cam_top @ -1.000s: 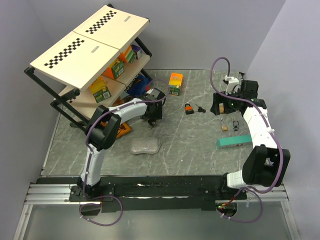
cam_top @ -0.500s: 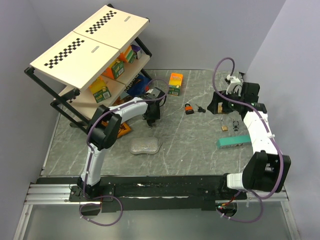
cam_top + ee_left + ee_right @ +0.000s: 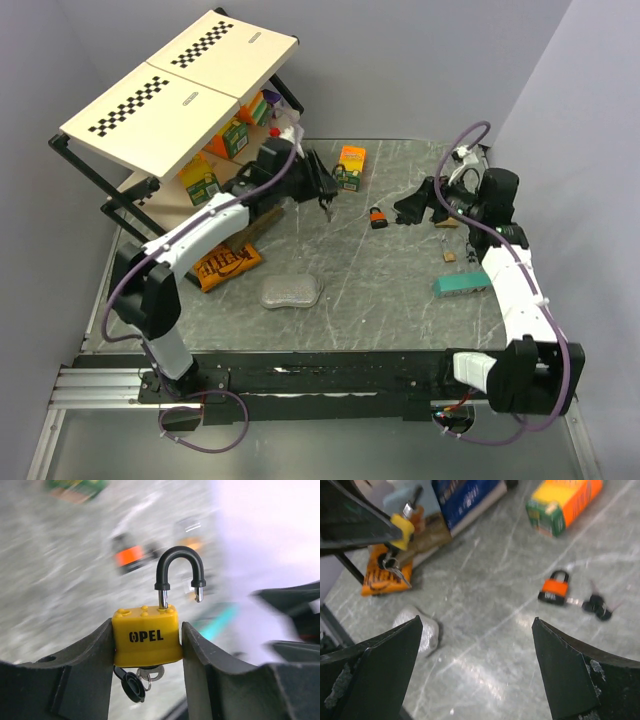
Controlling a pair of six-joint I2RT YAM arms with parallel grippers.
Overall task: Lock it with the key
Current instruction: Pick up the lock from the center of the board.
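Two robot arms work over a grey marbled table [image 3: 380, 290]. The left gripper [image 3: 322, 193] is raised above the far left-centre of the table and clamps a yellow padlock [image 3: 146, 639] by its two side faces. The padlock is upright, its black shackle [image 3: 179, 567] swung open with one end free. A key [image 3: 145, 672] sits in the underside of the padlock, with a black tag dangling below it. The right gripper [image 3: 408, 208] hangs with its jaws spread wide and empty, above the far right-centre. Just to its left, an orange padlock [image 3: 554, 591] lies flat on the table with black-headed keys [image 3: 597, 606] beside it. The likely risks lie in the handover of work. The hold is only on smooth sides, so pressing the shackle down or twisting the key could push the yellow padlock out of the grip or tilt it. The dangling tag could snag, and the right gripper could settle on the orange padlock instead.
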